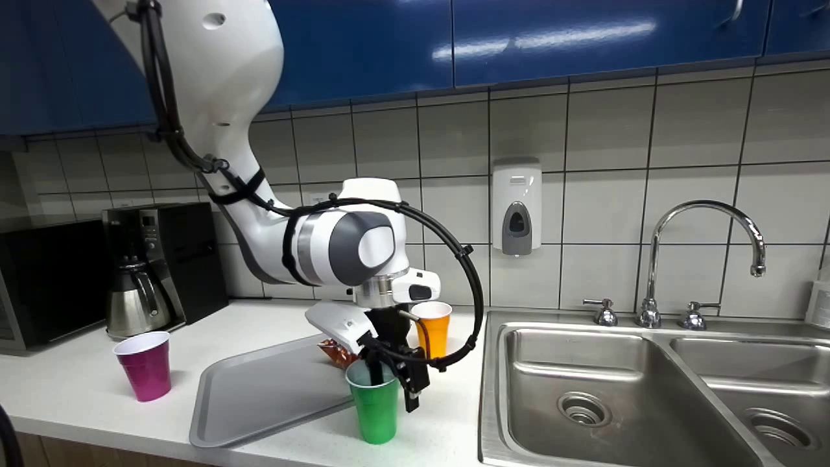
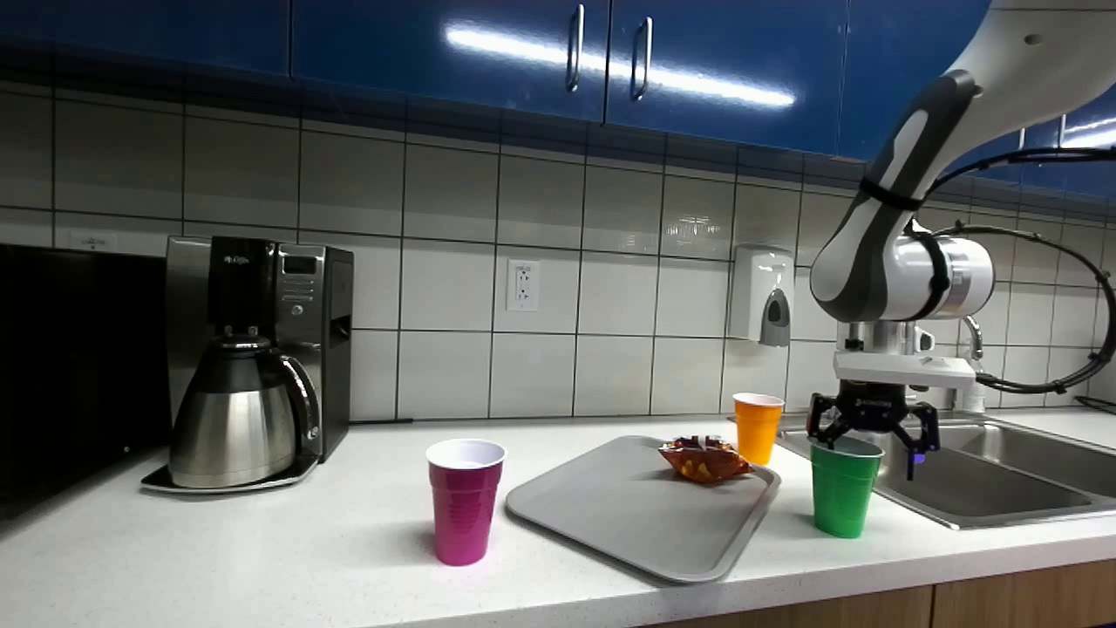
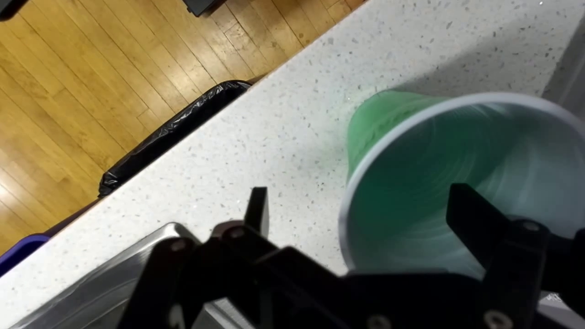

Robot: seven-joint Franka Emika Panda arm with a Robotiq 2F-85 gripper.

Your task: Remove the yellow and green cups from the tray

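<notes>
The green cup (image 1: 377, 412) stands upright on the counter off the tray's edge; it also shows in an exterior view (image 2: 844, 488) and in the wrist view (image 3: 377, 121). The orange cup (image 1: 434, 327) stands upright on the counter behind the tray, also in an exterior view (image 2: 757, 429); no plainly yellow cup shows. The grey tray (image 1: 259, 389) (image 2: 628, 523) lies flat. My gripper (image 1: 394, 390) (image 2: 865, 455) (image 3: 359, 194) is open around one side of the green cup's rim. One finger is inside the cup, the other outside over the counter, with gaps to the wall.
A shiny orange-brown packet (image 2: 704, 460) lies on the tray. A magenta cup (image 1: 146, 370) (image 2: 465, 510) stands beside the tray. A coffee maker (image 2: 253, 384) stands at the wall. A steel sink (image 1: 583, 370) is beside the green cup. The counter's front edge (image 3: 292, 59) is close.
</notes>
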